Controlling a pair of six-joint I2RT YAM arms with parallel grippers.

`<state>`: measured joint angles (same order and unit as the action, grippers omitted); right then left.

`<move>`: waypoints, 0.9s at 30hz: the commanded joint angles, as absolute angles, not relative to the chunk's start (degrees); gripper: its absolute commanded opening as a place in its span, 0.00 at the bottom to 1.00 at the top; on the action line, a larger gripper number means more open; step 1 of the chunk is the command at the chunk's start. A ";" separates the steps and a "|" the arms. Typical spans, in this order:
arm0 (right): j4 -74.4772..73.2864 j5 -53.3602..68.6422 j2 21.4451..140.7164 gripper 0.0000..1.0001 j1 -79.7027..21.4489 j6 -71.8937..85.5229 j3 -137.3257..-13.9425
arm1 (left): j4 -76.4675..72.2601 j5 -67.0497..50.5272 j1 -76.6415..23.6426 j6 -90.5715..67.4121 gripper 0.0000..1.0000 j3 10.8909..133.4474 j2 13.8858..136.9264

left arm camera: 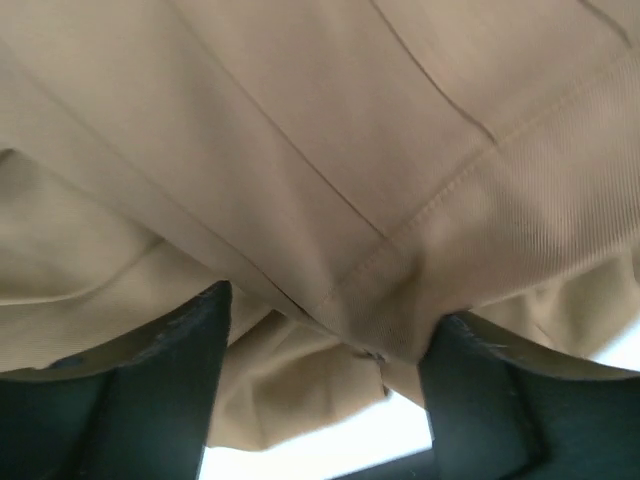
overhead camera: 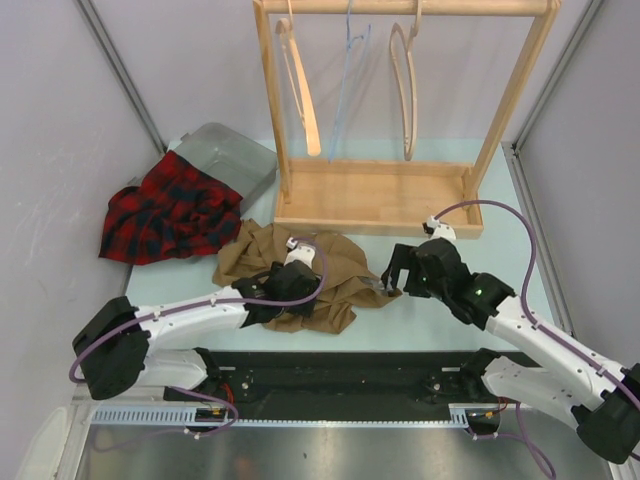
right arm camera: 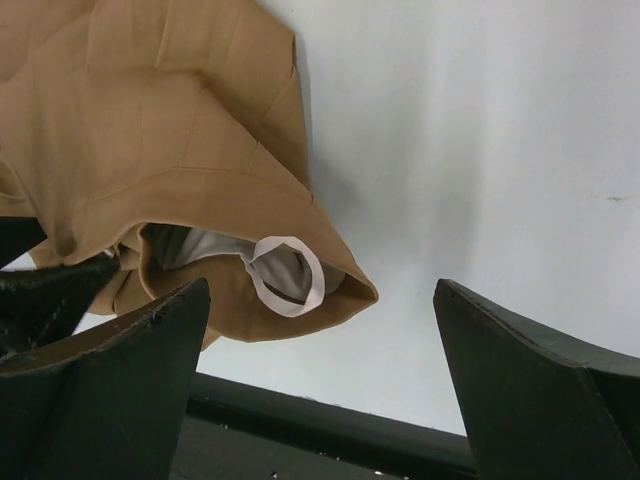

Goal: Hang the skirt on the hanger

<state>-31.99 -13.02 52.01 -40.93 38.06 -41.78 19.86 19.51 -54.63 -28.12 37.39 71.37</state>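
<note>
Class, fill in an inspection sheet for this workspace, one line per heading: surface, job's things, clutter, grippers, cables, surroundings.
Surface: pale table, no spills seen.
Job's things: tan skirt crumpled on the table in front of the wooden rack; three hangers hang from the rack's bar, all bare.
Clutter: red plaid cloth lying partly over a grey tray at the far left.
Grippers: left gripper open, down on the skirt with a fold between its fingers; right gripper open at the skirt's right edge, holding nothing.
Cables: purple cables run along both arms.
Surroundings: plain grey walls on three sides.
</note>
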 commanded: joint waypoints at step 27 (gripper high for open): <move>-22.07 -7.13 55.89 0.73 -41.40 44.39 -34.10 | 22.59 22.95 -50.54 -27.95 0.00 54.14 67.76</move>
<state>-26.02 -9.15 54.24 -41.08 44.05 -34.79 22.22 26.50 -52.73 -29.30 49.69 70.11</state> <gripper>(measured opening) 0.770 0.058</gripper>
